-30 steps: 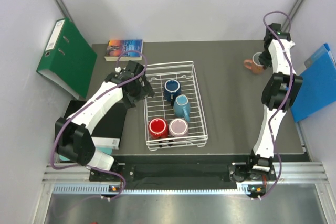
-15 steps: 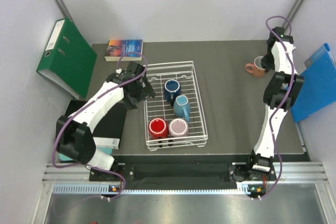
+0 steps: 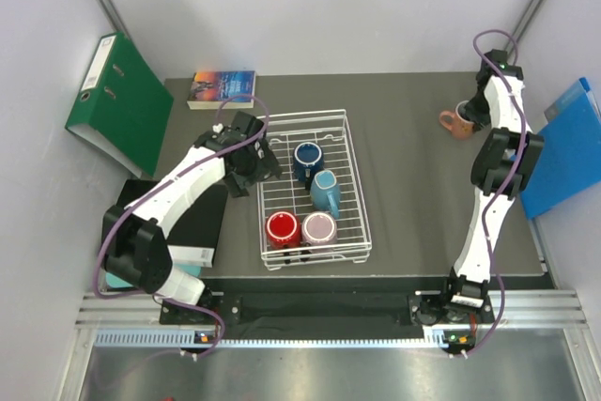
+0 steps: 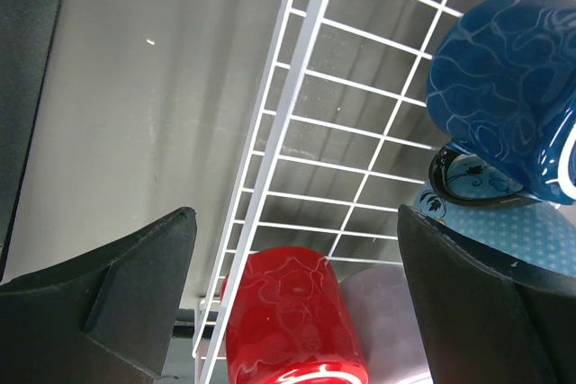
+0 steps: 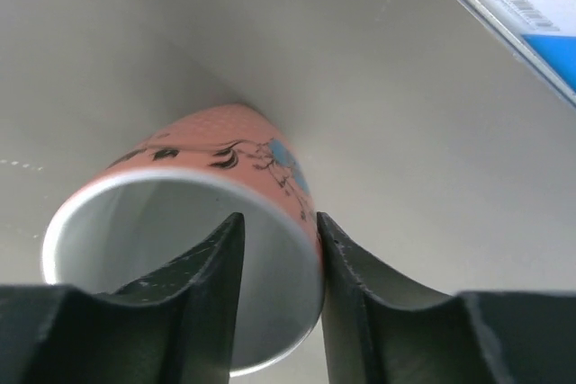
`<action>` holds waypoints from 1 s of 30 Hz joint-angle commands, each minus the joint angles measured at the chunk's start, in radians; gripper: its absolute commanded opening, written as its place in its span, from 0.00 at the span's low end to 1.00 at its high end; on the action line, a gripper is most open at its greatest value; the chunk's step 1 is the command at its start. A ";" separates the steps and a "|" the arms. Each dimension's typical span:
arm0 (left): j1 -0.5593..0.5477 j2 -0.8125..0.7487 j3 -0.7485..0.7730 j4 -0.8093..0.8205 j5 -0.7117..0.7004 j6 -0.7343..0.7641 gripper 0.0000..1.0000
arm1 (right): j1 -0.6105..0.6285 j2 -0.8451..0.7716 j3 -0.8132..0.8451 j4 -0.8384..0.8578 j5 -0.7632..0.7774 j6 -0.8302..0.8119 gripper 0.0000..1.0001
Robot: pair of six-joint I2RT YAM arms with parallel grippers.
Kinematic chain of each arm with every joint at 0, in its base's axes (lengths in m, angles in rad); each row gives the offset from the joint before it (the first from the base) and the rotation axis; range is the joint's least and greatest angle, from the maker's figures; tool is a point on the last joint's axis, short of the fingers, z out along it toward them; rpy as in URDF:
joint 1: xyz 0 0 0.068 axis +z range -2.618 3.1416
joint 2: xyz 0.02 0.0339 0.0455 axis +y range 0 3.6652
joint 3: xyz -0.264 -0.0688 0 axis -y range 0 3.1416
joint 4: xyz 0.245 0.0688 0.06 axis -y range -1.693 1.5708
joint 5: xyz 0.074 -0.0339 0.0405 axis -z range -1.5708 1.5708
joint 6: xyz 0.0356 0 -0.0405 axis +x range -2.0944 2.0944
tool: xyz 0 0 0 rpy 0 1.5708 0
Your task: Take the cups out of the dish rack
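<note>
The white wire dish rack (image 3: 310, 116) holds the dark blue mug (image 3: 307, 159), the teal mug (image 3: 326, 192), the red mug (image 3: 282, 228) and the pale mauve mug (image 3: 318, 228). My left gripper (image 3: 263, 168) hovers open over the rack's left rim (image 4: 270, 114). In the left wrist view the left gripper (image 4: 295, 213) is empty, with the red mug (image 4: 288, 312) below it. The salmon-pink mug (image 3: 457, 122) stands on the table at the back right. My right gripper (image 5: 277, 218) straddles this mug's (image 5: 216, 146) wall, one finger inside and apart from the wall.
A green binder (image 3: 117, 100) leans at the back left, next to a book (image 3: 223, 86). A black block (image 3: 192, 223) lies left of the rack. A blue folder (image 3: 568, 152) lies at the right table edge, close to the right arm.
My left gripper has moved a little to the right, up to the rack's left rim. The right wrist has shifted slightly above the salmon-pink mug, which has been set down on the table.
</note>
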 commanded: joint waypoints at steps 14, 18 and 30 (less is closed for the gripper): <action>-0.027 -0.015 0.026 0.034 -0.024 0.032 0.98 | 0.014 -0.252 0.080 0.033 -0.053 0.045 0.51; -0.027 -0.012 0.048 0.039 -0.035 0.066 0.98 | 0.037 -0.341 0.050 0.051 -0.098 0.044 0.52; -0.063 -0.008 0.106 0.088 -0.076 0.140 0.98 | 0.496 -0.854 -0.498 0.379 0.021 -0.162 1.00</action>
